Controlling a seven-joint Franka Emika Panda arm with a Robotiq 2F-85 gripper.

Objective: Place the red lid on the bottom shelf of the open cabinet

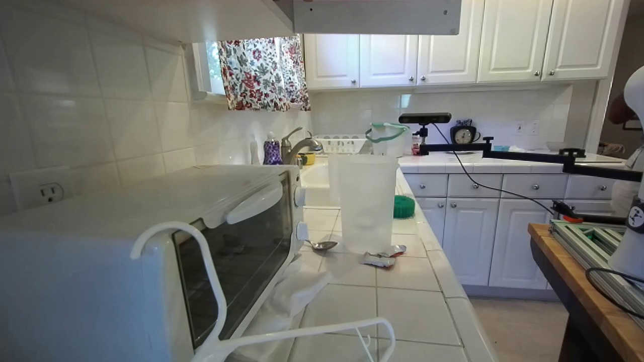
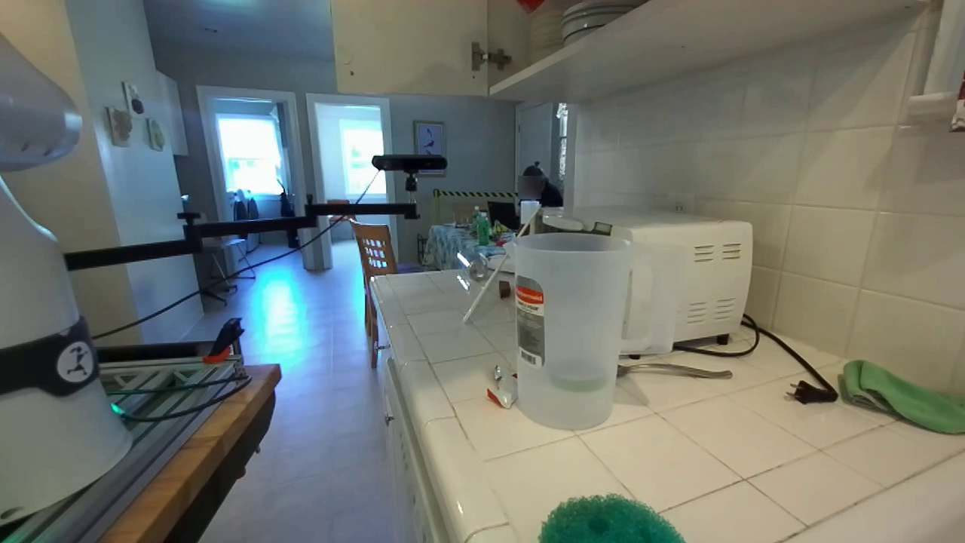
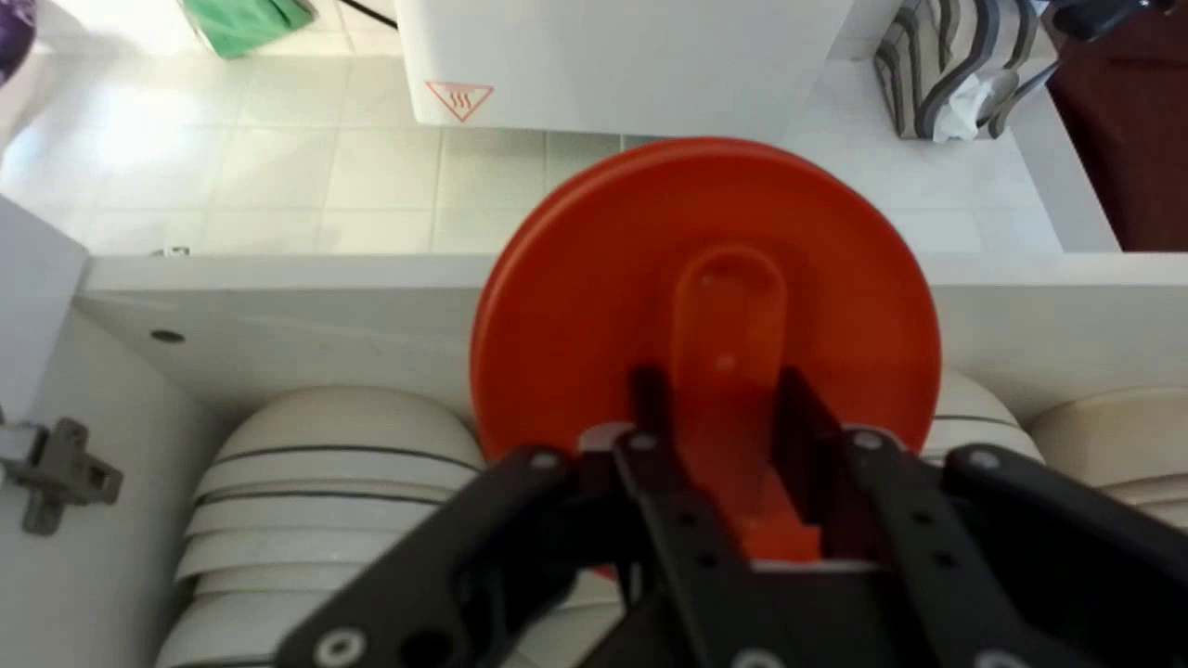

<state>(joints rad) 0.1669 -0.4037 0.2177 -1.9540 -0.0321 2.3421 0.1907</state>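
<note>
The red lid is large in the wrist view, with its raised grip bar facing the camera. My gripper is shut on that bar, one finger on each side. The lid covers part of the front edge of the open cabinet and some bowls behind it. Whether it touches the shelf, I cannot tell. The cabinet's pale underside shows in both exterior views. A bit of red at the top of an exterior view looks like the lid. The gripper is outside both exterior views.
Stacked bowls stand inside the cabinet on both sides of the lid. Stacked plates and the open cabinet door show above. Below are a white toaster oven, a clear plastic container and a green scrubber.
</note>
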